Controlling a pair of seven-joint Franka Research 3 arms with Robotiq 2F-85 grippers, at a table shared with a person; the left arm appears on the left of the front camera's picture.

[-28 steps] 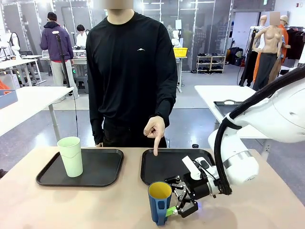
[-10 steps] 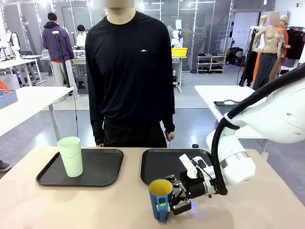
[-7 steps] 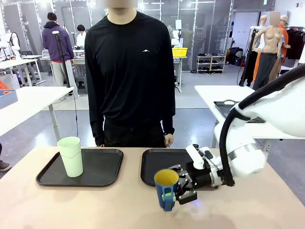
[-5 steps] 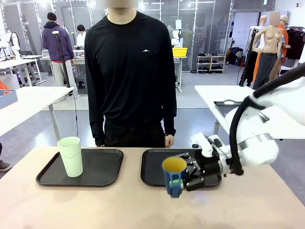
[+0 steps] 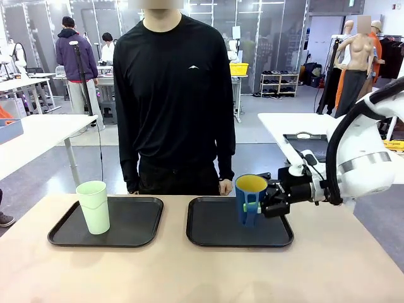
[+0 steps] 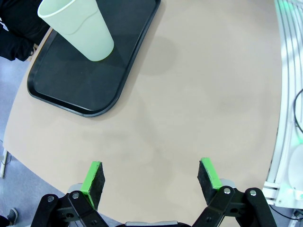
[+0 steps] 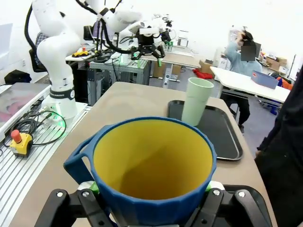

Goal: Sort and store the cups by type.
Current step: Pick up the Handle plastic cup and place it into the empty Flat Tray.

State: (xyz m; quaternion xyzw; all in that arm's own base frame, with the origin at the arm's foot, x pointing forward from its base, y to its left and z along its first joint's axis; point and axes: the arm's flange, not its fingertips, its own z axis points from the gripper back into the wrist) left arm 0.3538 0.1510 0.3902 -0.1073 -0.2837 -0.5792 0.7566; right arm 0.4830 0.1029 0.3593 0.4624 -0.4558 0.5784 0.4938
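Mint-green tumbler already stands on left tray; right tool clamped on blue mug above right tray, unplaced; left tool apart, idle over table.

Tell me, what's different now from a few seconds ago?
The right gripper closed its fingers on the blue mug, lifted it off the table's near edge and carried it up over the right tray. The person, who had pointed at that tray, dropped the hand. The green cup stayed on the left tray.
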